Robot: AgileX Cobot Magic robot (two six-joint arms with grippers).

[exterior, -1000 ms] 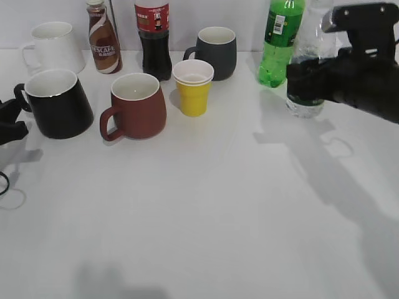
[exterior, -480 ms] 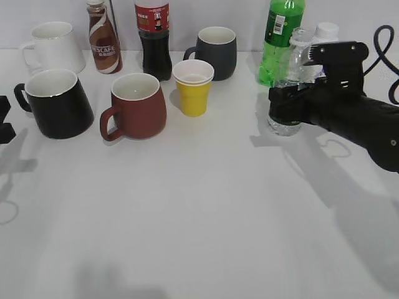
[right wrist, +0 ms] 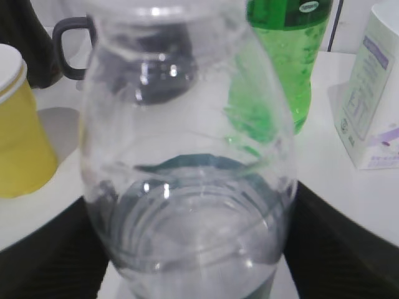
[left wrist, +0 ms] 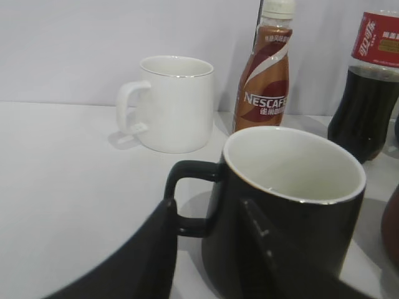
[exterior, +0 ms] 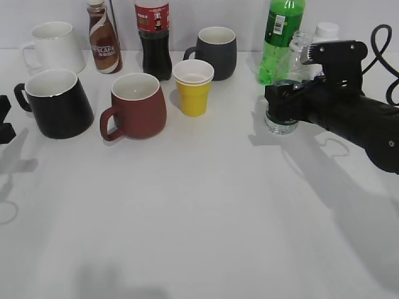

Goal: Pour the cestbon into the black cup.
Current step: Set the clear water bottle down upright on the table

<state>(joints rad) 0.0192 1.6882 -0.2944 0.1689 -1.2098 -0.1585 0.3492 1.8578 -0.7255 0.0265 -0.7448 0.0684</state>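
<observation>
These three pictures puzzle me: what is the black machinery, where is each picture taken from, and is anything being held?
A two-armed robot. One camera looks across the white table; two sit on the wrists. The right end effector is open around the clear water bottle, standing upright on the table; its wrist camera sees it close up. The left end effector is open, its fingers either side of the black cup handle. Nearby stand a brown-red mug, yellow cup and green bottle.

Probably a robot test bench in a lab: a bare white tabletop (exterior: 206, 212) against a plain white wall (left wrist: 93, 43), lined with assorted mugs and drink bottles.
</observation>
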